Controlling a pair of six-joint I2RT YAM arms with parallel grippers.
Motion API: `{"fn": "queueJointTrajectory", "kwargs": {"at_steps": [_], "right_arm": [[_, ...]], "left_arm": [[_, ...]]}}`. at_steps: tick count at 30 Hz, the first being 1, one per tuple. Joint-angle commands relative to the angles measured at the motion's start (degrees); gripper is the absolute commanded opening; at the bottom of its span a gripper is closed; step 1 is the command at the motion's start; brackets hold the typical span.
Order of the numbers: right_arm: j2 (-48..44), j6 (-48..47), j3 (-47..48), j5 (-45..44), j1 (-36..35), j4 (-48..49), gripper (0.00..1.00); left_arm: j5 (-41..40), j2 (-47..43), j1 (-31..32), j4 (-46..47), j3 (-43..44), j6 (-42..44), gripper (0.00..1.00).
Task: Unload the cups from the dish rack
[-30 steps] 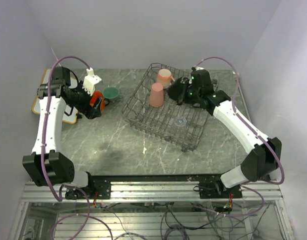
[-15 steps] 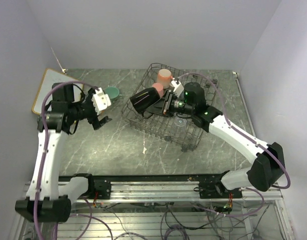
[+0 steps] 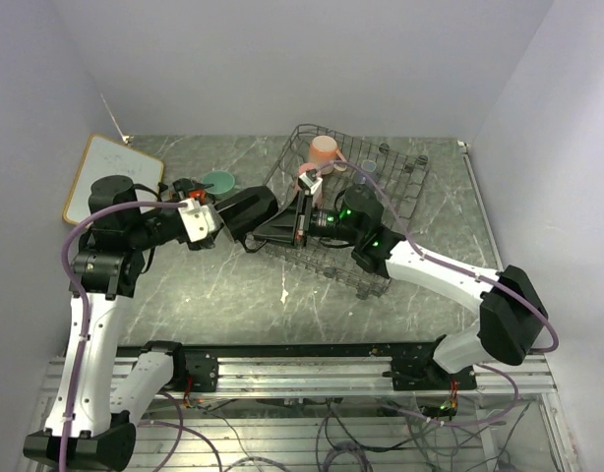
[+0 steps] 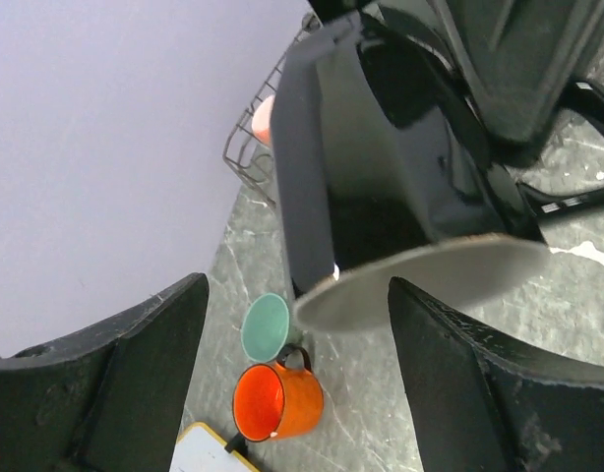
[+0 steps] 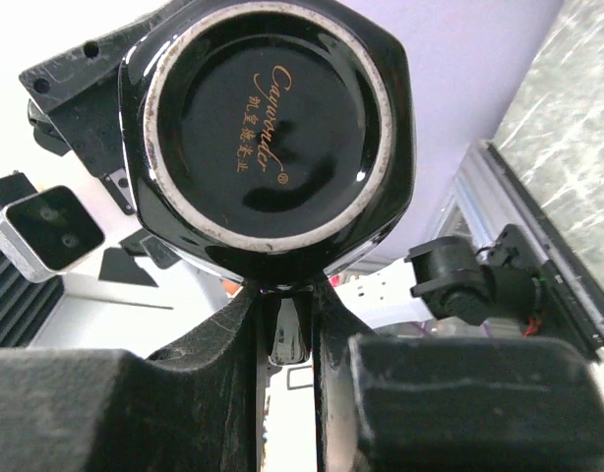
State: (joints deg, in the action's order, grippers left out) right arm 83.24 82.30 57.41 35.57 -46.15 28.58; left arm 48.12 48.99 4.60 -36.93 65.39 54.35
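Mid-air off the rack's 9 o'clock side: R gripper (image 5: 287, 334) is pinched narrow on the handle of the black mug (image 5: 268, 138). Mug lies on its side, base toward the R arm, mouth toward the L arm. L gripper (image 4: 297, 290) is wide, fingers just short of the mug's mouth, the right one in front of the opening. Can't tell if either pad touches yet. Reads to me as a handover, R to L.

Risks as I see them:
- R hold is handle-only, so the mug can pivot abt the pinch. If L bumps the rim before it's squared up, the mug swings and L clamps crooked.
- Wall is glazed, faceted, prob slick. L fingers sit near the rim, not mid-body, so a shallow bite could let it squirt out once R lets go.
- R letting go before L has a firm squeeze = drop onto the table (image 3: 233, 285) or the rack rim. Looks ceramic, could chip.

Outward: dish rack (image 3: 400, 162) is at 3 o'clock from the mug, w/ a pale pink mug (image 3: 324, 147) at its far end. Orange mug (image 4: 277, 403) and mint green cup (image 4: 266, 327) stand on the table at 10–12 o'clock of the L gripper, near the whiteboard (image 3: 105, 172). A wide L swing to set down there could clip them.
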Motion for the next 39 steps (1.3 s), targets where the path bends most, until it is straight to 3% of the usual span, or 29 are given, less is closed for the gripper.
{"fn": "queueJointTrajectory", "kwargs": {"at_steps": [1, 6, 12, 14, 15, 16, 18, 21, 26, 31, 36, 39], "right_arm": [[-0.7, 3.1, 2.24, 0.1, -2.73, 11.16, 0.0], [-0.39, 5.08, 2.33, -1.37, -5.29, 14.09, 0.0], [2.12, 7.73, 3.32, -2.71, -7.46, 18.58, 0.0], [2.47, 7.05, 3.77, -2.81, -7.54, 17.32, 0.14], [2.23, 6.06, 3.95, -3.07, -7.55, 15.1, 0.28], [1.58, 3.48, 4.21, -3.87, -7.36, 11.43, 0.46], [-0.52, -2.23, 5.02, -6.55, -6.51, 1.87, 0.68], [-4.78, -13.0, 6.81, -14.57, -4.19, -16.68, 0.79], [-6.98, -25.51, 8.93, -31.36, -3.2, -38.85, 0.81], [-6.96, -28.19, 6.11, -38.61, -3.27, -46.56, 0.76], [-12.4, -28.13, 2.28, -45.59, -2.55, -54.27, 0.72], [-17.2, -28.27, 0.31, -46.66, 2.23, -58.17, 0.69]], "left_arm": [[4.14, -0.7, 0.41, 6.3, 2.48, -4.57, 0.83], [7.71, -0.13, 0.43, 5.87, 5.08, -8.06, 0.71], [9.82, -0.25, 0.5, 3.46, 5.01, -8.79, 0.28], [8.33, -0.62, 0.5, 3.91, 4.04, -9.73, 0.13], [7.12, -0.79, 0.5, 4.29, 3.6, -10.57, 0.08], [5.8, -0.97, 0.5, 4.72, 3.2, -11.79, 0.07], [2.14, -0.52, 0.5, 3.5, 3.17, -13.48, 0.07], [-2.86, 3.3, 0.5, -3.48, 5.51, -13.36, 0.07], [-16.91, 12.25, 0.51, -9.98, 10.66, -18.66, 0.07], [-28.83, 17.95, 0.5, -10.35, 12.58, -22.38, 0.07], [-34.11, 21.7, 0.5, -12.7, 11.78, -20.63, 0.07], [-36.86, 23.44, 0.5, -11.85, 9.34, -19.78, 0.07]]}}
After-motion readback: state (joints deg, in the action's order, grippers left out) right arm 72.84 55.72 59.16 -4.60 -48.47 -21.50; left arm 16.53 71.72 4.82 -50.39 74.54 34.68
